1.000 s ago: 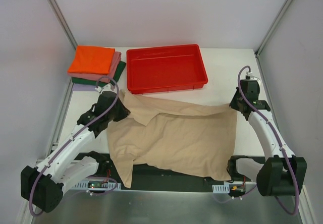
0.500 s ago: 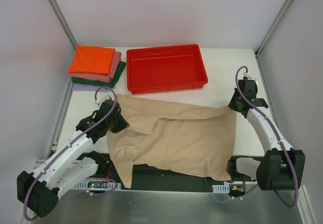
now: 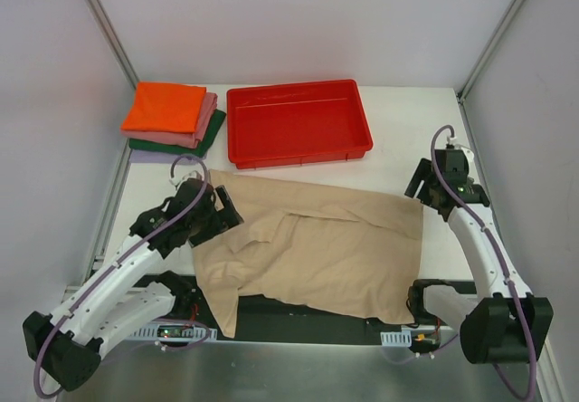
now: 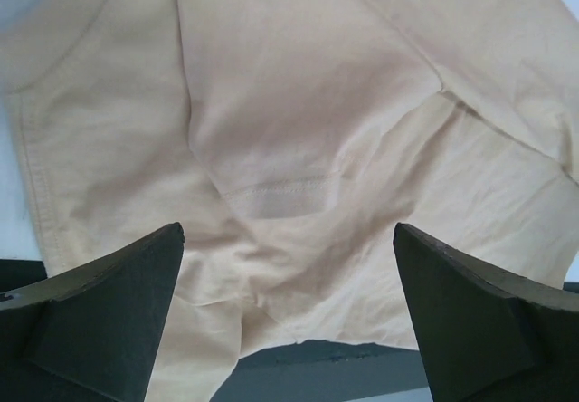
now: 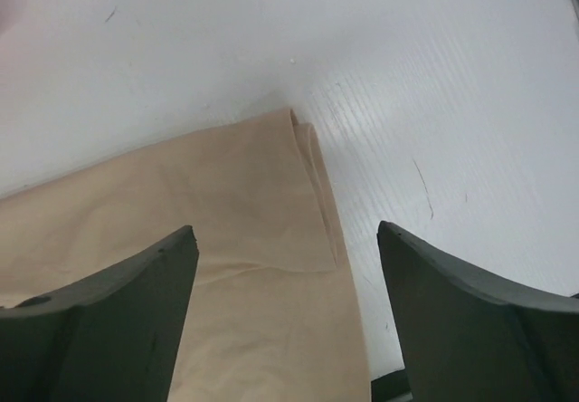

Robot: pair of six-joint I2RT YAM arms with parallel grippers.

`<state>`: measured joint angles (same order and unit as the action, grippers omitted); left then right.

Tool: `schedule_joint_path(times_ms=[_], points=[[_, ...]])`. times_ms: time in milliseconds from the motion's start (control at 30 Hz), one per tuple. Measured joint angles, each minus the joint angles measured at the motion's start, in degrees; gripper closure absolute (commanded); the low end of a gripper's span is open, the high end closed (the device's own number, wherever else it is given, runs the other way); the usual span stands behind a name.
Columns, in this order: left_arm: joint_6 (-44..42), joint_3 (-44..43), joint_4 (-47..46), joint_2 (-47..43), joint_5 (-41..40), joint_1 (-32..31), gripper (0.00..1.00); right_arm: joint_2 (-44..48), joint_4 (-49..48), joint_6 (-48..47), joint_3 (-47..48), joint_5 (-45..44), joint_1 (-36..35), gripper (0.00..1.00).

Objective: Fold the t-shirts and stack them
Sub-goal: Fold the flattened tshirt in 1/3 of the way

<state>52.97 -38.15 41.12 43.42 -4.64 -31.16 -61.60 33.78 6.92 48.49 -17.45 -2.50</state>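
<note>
The large beige t-shirt (image 3: 335, 248) lies spread and wrinkled across the table, its left part folded over on itself. My left gripper (image 3: 224, 210) hovers open over the shirt's left part; in the left wrist view the left gripper (image 4: 288, 230) has only beige cloth (image 4: 298, 103) lying below its wide jaws. My right gripper (image 3: 418, 185) is open just above the shirt's far right corner (image 5: 298, 121), holding nothing. Folded t-shirts are stacked at the back left: orange (image 3: 163, 105) on top, then pink (image 3: 208, 117), dark green (image 3: 215, 130) and lavender (image 3: 145, 157).
An empty red tray (image 3: 298, 126) stands at the back, between the stack and the right arm. The shirt's near hem hangs over a dark strip (image 3: 298, 316) at the table's near edge. White walls and metal posts close in both sides.
Both grippers have opened and let go of the beige shirt's far corners. The far edge has dropped flat onto the table, and the left gripper has drawn slightly nearer.
</note>
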Motion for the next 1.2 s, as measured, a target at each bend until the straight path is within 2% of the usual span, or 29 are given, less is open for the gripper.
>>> schedule_joint_path(times_ms=[67, 133, 167, 300, 433, 633, 867, 1033, 1200], points=[[-1.05, -2.95, 0.00, 3.04, -1.64, 0.00, 0.01, 1.40, -0.13, -0.70, 0.00, 1.33, 0.02, 0.10], [-2.05, -6.32, -0.39, 7.58, -3.54, 0.00, 0.01, 2.43, -0.98, -1.46, -0.22, 4.63, 0.02, 0.01], [-2.67, -7.63, -1.03, 10.05, -4.02, 0.00, 0.01, 2.78, -1.99, -1.70, -0.66, 6.73, 0.02, 0.03], [-4.85, -9.05, -6.58, 17.86, -4.61, 0.92, 0.01, 1.62, -5.62, -2.14, -3.58, 17.11, 0.02, 0.04], [-7.67, -8.68, -14.71, 26.23, 1.42, 6.08, 0.01, -5.27, -7.65, -1.88, -5.11, 22.18, 0.02, 0.03], [-9.62, -8.26, -22.99, 38.80, 10.05, 12.59, 0.01, -16.15, -10.88, -1.55, -5.25, 22.75, 0.02, 0.02], [-10.56, -12.24, -24.65, 47.19, 14.21, 16.17, 0.01, -29.05, -10.38, -1.42, 3.39, 20.85, 0.61, 0.02], [-10.84, -16.87, -24.92, 52.19, 19.21, 19.37, 0.01, -37.53, -9.68, -1.40, 12.90, 21.88, 3.43, 0.02], [-12.20, -21.11, -24.90, 56.04, 21.51, 20.00, 0.01, -44.57, -9.27, -1.42, 21.84, 22.36, 4.09, 0.02]])
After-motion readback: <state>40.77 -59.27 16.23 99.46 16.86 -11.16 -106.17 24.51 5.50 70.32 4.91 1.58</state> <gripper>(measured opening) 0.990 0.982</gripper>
